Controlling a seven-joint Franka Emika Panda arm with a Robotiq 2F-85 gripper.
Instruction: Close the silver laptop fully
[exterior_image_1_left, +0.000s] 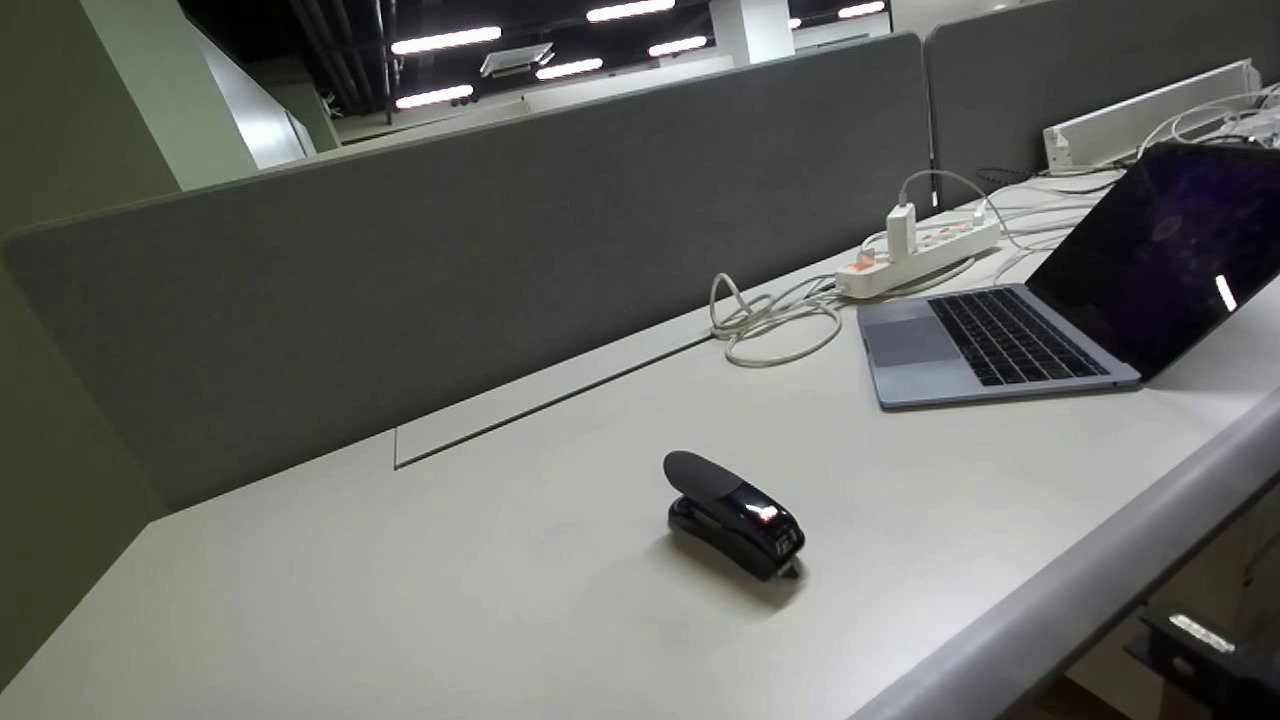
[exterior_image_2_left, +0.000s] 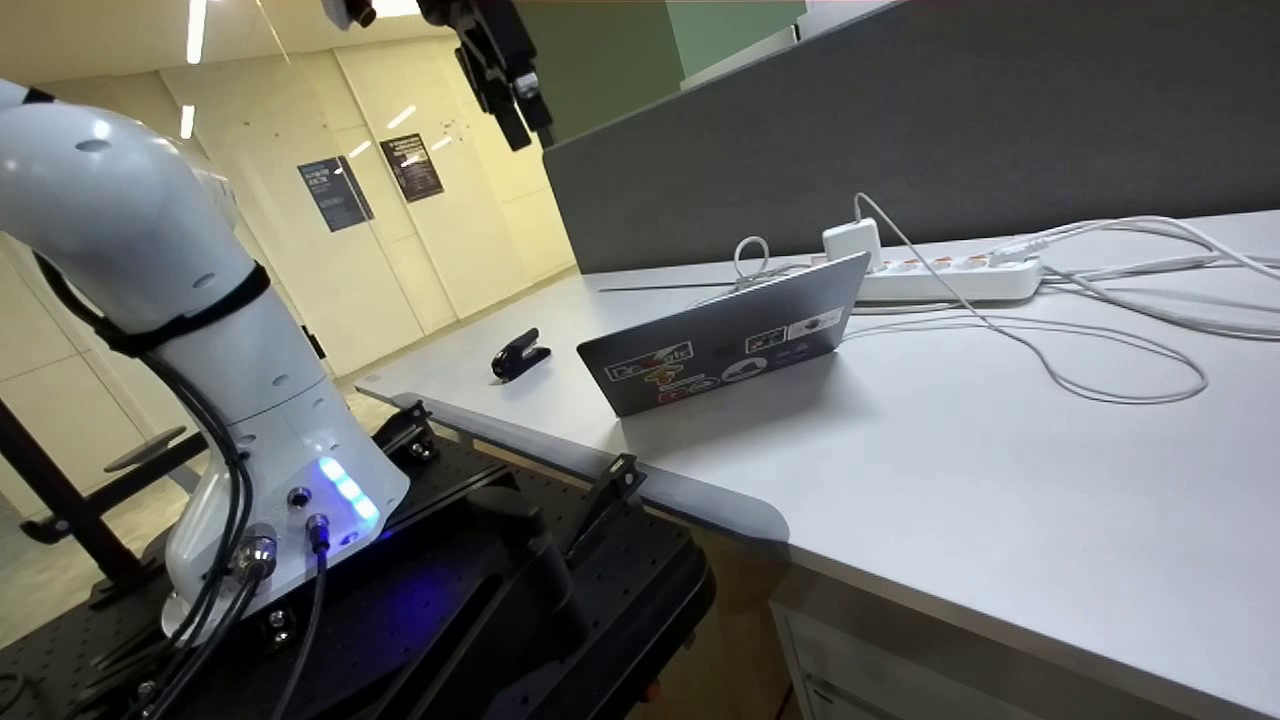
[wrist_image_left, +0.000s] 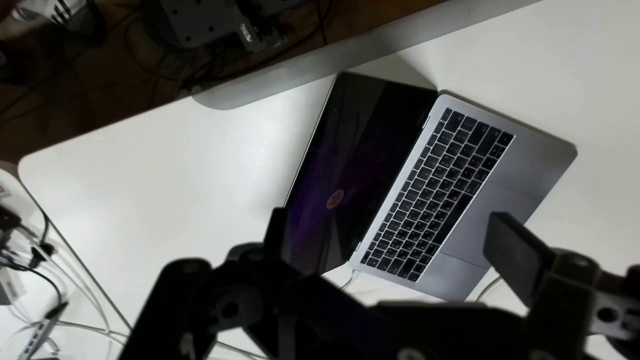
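The silver laptop (exterior_image_1_left: 915, 345) stands open on the white desk in an exterior view, its dark screen (exterior_image_1_left: 1170, 250) tilted back beyond upright. In an exterior view I see the laptop lid's outer side (exterior_image_2_left: 735, 345) with colourful stickers. In the wrist view the laptop (wrist_image_left: 480, 220) shows its dark keys, trackpad and screen. My gripper (wrist_image_left: 395, 242) is open and empty, one finger overlapping the screen's edge and the other the trackpad side in that view. In an exterior view the gripper (exterior_image_2_left: 528, 138) hangs high above the desk, apart from the laptop.
A black stapler-like object (exterior_image_1_left: 735, 515) lies on the desk on the keyboard side of the laptop. A white power strip (exterior_image_1_left: 920, 260) with loose cables lies behind the laptop, along a grey partition (exterior_image_1_left: 550, 270). A white cable meets the laptop's side. The desk's grey edge (exterior_image_1_left: 1090, 570) faces the robot.
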